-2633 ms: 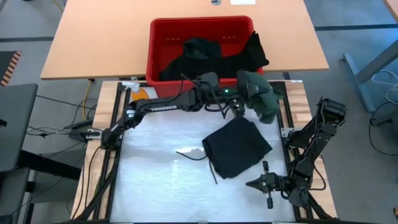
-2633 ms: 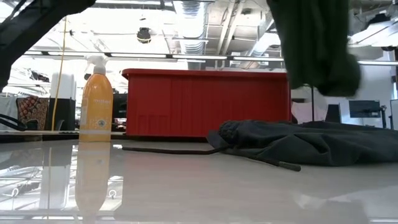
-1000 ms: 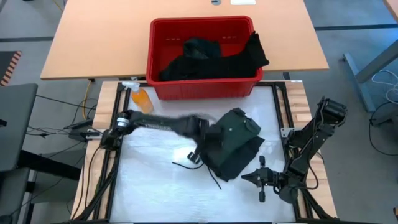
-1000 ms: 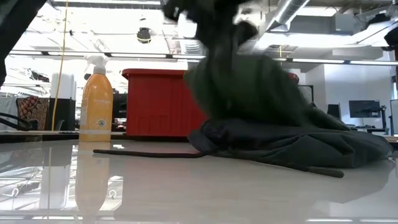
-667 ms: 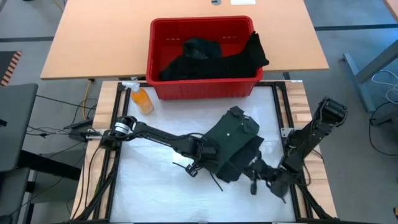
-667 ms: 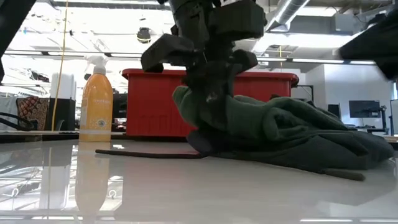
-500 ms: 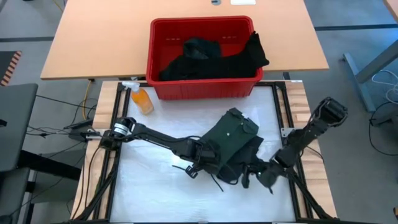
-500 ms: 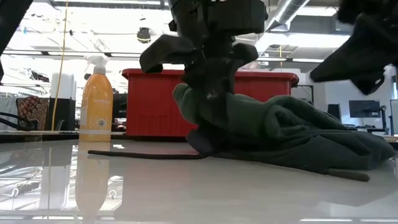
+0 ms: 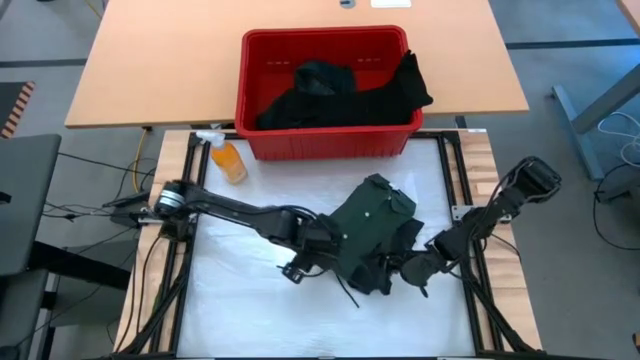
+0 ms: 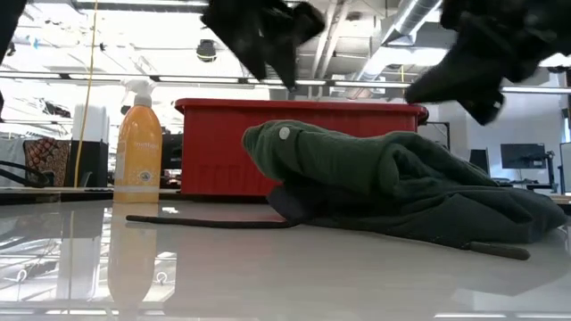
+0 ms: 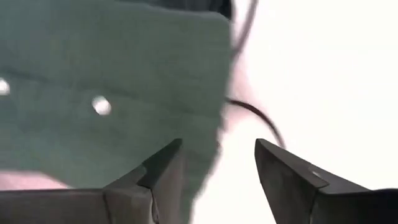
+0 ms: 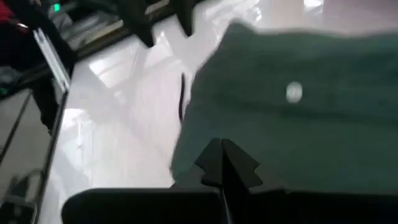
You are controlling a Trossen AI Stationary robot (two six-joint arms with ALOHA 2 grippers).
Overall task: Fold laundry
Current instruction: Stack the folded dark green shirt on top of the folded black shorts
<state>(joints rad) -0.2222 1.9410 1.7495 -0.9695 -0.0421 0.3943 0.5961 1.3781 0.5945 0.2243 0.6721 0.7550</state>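
We see the green shirt (image 9: 372, 222) heaped on top of a black garment (image 9: 388, 262) in the right half of the white table (image 9: 240, 300), its buttoned edge facing the left gripper (image 9: 318, 248). That claw hangs well above the table at the shirt's left edge, fingers spread and holding nothing. The right gripper (image 9: 408, 270) sits over the pile's near right edge, its fingers pressed together, pinching no cloth that we can make out. A black drawstring (image 10: 201, 220) trails left from the pile across bare tabletop. We find wide free room to the left and front of the pile. More dark laundry (image 9: 330, 88) lies in the red basket (image 9: 325, 140) at the far edge, with an orange spray bottle (image 9: 226, 158) beside it.
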